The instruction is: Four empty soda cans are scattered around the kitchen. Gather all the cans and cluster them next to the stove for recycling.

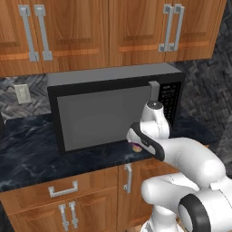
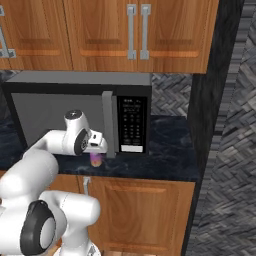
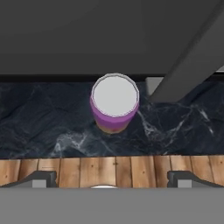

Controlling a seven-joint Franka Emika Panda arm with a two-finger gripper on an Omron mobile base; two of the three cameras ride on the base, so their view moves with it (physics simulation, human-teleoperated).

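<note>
One soda can [image 3: 114, 105], pale purple with a silver top, stands upright on the black marbled countertop [image 3: 39, 118] just in front of the microwave door. My gripper [image 3: 113, 179] hangs directly above it, open, with one dark fingertip [image 3: 41, 178] to each side and nothing between them. From the right base view the can [image 2: 96, 159] shows just under the hand [image 2: 95, 142]. In the left base view a sliver of the can [image 1: 135, 148] peeks out beside the wrist. The stove is out of view.
A black-and-grey microwave [image 1: 104, 113] stands right behind the can, its vertical handle [image 2: 107, 125] close to the hand. Wooden wall cabinets [image 1: 113, 31] hang above. Base cabinet drawers [image 1: 63, 190] sit below the counter edge. A dark tiled wall [image 2: 225, 125] closes the right side.
</note>
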